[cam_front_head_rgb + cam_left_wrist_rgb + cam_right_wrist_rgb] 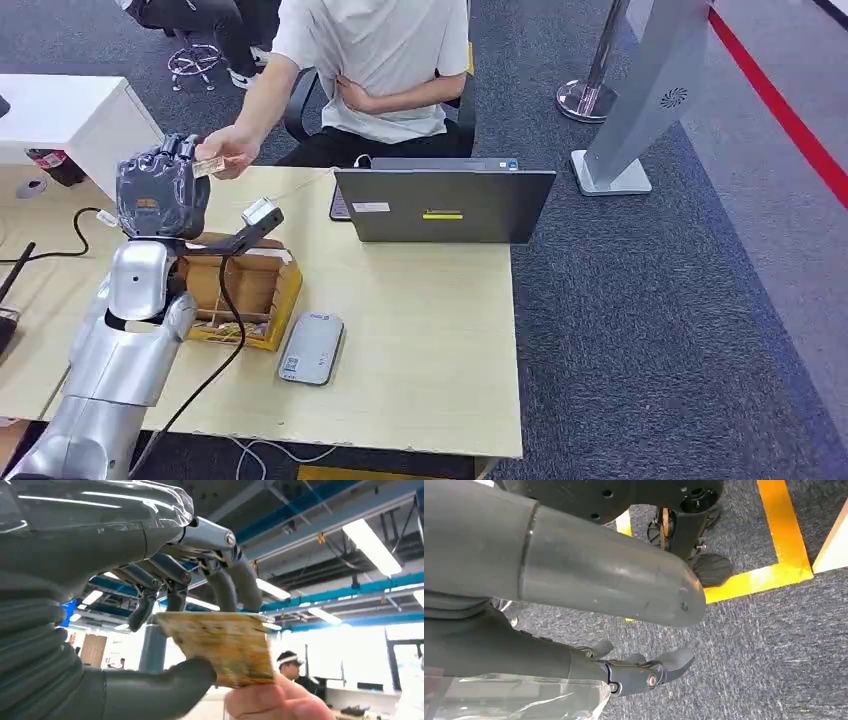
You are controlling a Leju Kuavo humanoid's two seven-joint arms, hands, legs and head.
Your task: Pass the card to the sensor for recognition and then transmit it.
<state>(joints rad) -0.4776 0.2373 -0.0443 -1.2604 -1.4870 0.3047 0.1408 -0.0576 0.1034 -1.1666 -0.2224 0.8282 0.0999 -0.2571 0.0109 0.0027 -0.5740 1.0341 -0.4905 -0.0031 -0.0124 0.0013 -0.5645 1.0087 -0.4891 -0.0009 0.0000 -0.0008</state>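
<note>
- Head view shows the left hand raised over the far left of the surface, meeting the person's hand reaching in from the seat behind the laptop.
- The card sits between the two hands, so I judge this to be the hand-over stage.
- Left wrist view makes it plainer: the card is pinched between the robot's thumb and its darker fingers, while the person's fingertips grip its lower edge. Both hold it; the release is not yet made.
- The grey reader lies near the front edge, beside the cardboard box, well apart from the card. Whether scanning is done, I cannot tell.
- Right wrist view has the right hand hanging over the carpet, fingers loosely curled, holding nothing.
</note>
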